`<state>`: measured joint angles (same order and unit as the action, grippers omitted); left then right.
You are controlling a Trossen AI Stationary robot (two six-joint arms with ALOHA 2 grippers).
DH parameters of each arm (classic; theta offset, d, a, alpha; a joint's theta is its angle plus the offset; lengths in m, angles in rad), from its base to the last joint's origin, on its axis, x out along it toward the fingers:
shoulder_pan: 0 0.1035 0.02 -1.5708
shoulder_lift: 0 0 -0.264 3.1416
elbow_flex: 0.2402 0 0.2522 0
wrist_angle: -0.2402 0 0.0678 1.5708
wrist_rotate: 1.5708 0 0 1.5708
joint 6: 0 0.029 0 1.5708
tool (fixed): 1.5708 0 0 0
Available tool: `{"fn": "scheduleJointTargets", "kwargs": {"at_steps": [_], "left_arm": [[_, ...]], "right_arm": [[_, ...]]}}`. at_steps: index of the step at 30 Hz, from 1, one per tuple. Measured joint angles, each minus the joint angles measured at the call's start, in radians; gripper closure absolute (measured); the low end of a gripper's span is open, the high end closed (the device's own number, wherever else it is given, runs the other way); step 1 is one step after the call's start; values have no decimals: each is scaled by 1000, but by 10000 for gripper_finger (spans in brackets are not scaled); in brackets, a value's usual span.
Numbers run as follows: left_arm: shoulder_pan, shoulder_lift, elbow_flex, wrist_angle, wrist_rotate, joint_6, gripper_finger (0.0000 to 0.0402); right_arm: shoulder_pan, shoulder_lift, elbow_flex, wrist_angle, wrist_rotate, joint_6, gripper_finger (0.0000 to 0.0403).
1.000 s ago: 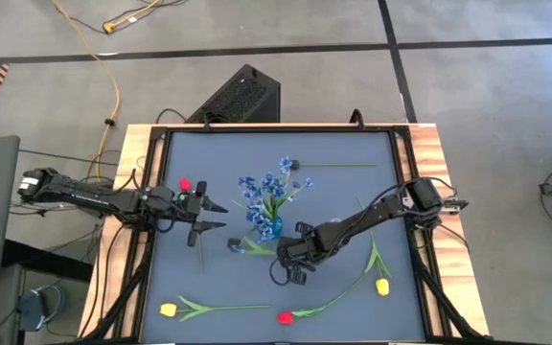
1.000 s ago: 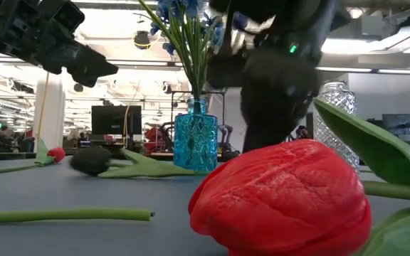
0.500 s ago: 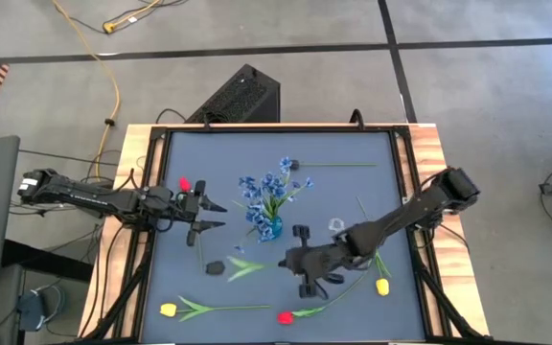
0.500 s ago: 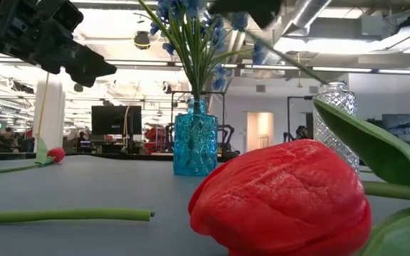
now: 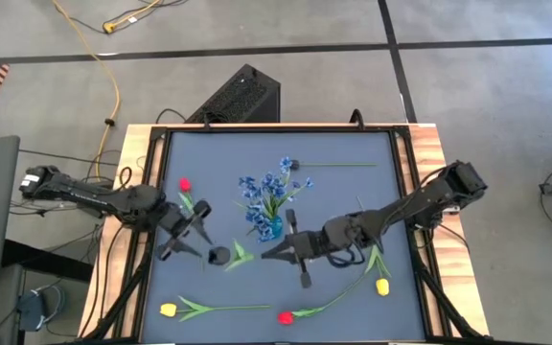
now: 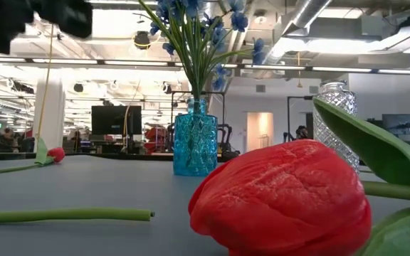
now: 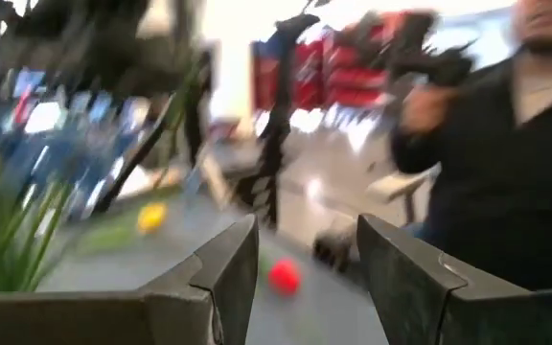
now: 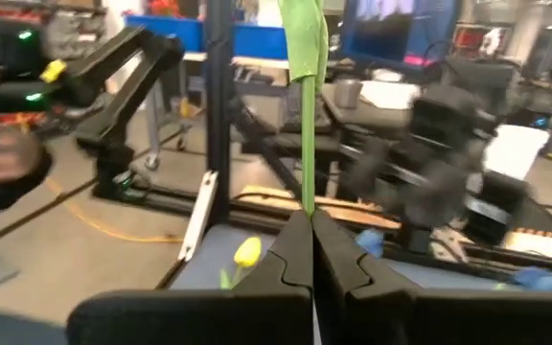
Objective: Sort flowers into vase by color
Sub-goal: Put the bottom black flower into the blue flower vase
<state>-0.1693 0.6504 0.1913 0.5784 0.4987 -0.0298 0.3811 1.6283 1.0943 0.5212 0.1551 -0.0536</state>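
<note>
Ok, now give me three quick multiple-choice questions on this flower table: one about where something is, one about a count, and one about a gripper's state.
1. Where does the blue vase stand on the table?
A near its middle; B at a corner; C at the edge by the left arm.
2. How many yellow tulips lie on the table?
A one; B two; C four.
3. The right gripper is:
A open and empty; B shut on a green stem; C shut on a red tulip.

Answers:
1 A: the high view shows it mid-table.
2 B: one lies on the left side, one on the right.
3 B: its wrist view shows the fingers closed on the stem.
</note>
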Motion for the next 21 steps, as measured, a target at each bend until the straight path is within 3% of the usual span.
{"fn": "scheduleJointTargets", "kwargs": {"at_steps": [4, 10, 17, 21], "left_arm": [[-118, 30, 0, 135, -90, 72, 233], [-240, 129, 21, 334, -529, 149, 233], [-258, 362, 250, 285, -570, 236, 233], [-256, 466, 404, 159, -681, 298, 233]], "right_arm": [[-10, 0, -1, -4, -3, 0, 385], [-12, 0, -1, 19, -28, -5, 385], [-36, 0, -1, 65, -29, 1, 385], [-44, 0, -1, 65, -29, 17, 385]]}}
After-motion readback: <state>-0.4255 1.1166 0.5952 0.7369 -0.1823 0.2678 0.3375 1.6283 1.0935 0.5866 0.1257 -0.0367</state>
